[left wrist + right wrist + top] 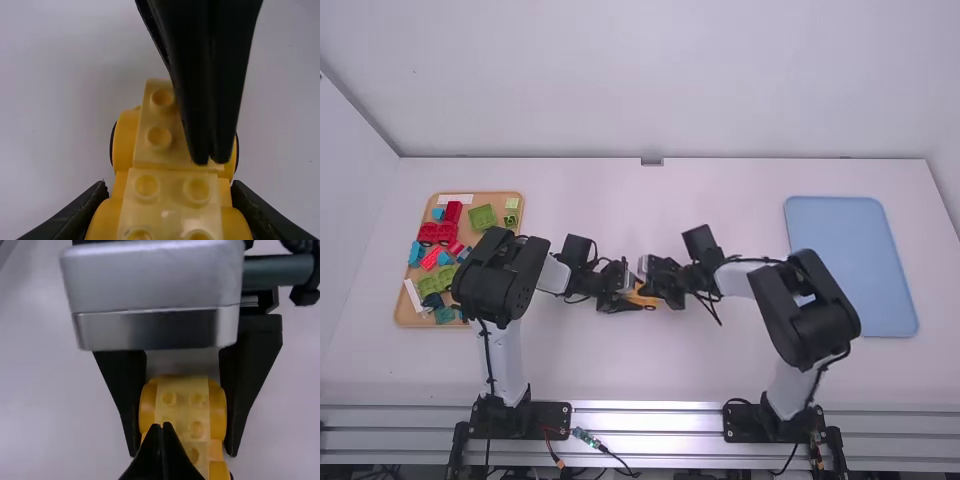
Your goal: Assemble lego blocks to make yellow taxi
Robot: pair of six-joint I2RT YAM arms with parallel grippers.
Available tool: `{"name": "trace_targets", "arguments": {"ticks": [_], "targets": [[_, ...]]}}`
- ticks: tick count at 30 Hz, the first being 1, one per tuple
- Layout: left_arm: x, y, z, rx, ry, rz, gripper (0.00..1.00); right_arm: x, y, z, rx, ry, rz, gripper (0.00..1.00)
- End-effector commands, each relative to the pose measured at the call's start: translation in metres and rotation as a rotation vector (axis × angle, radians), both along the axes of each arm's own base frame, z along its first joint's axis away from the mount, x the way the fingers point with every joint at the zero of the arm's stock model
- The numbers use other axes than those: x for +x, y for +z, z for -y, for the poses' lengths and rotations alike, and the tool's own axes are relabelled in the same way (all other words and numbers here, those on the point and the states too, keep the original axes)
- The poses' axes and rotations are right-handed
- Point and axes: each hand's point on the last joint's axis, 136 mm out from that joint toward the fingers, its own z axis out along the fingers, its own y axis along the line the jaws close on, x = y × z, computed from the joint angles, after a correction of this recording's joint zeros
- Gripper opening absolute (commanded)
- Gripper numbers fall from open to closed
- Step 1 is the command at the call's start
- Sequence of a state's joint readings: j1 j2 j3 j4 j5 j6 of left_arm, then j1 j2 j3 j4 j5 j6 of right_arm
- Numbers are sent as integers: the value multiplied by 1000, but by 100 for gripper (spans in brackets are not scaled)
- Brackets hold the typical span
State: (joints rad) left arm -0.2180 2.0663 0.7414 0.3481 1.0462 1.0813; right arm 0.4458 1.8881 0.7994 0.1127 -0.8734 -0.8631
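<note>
- Pressing appears to be the job: the left gripper [170, 190] should brace the partly built yellow plastic-block taxi [172, 220] as the right gripper [162, 429] pushes squarely down, avoiding tilt.
- Between the arms, the taxi sits pinched by the left gripper's fingers; the right's tips, pressed together, meet over its studded top.

High view v. bright, glare on metal rail [645, 423], wrist views dimmer w/ soft shading
</note>
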Motion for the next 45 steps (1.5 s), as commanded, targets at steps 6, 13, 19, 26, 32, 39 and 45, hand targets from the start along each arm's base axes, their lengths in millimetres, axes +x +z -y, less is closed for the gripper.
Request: {"name": "trace_targets", "arguments": {"ticks": [6, 13, 19, 26, 32, 39, 45], "targets": [[-3, -12, -3, 42, 13, -15, 2, -8, -42, 24, -115, -55, -111, 0], [-3, -12, -3, 41, 15, -15, 2, -9, -22, 26, 13, -1, -104, 0], [-2, -11, -3, 40, 15, -11, 2, -18, -13, 21, 90, 51, -95, 0], [-2, -11, -3, 40, 15, -10, 2, -8, -22, 20, 32, -20, -116, 0], [-2, -11, -3, 40, 15, -11, 2, -2, -43, 12, -17, -64, -124, 0], [-3, -11, -3, 41, 14, -13, 2, 0, -47, 17, -3, -75, -142, 0], [-2, -11, -3, 41, 14, -11, 2, 1, -30, 19, 104, -35, -140, 0]]}}
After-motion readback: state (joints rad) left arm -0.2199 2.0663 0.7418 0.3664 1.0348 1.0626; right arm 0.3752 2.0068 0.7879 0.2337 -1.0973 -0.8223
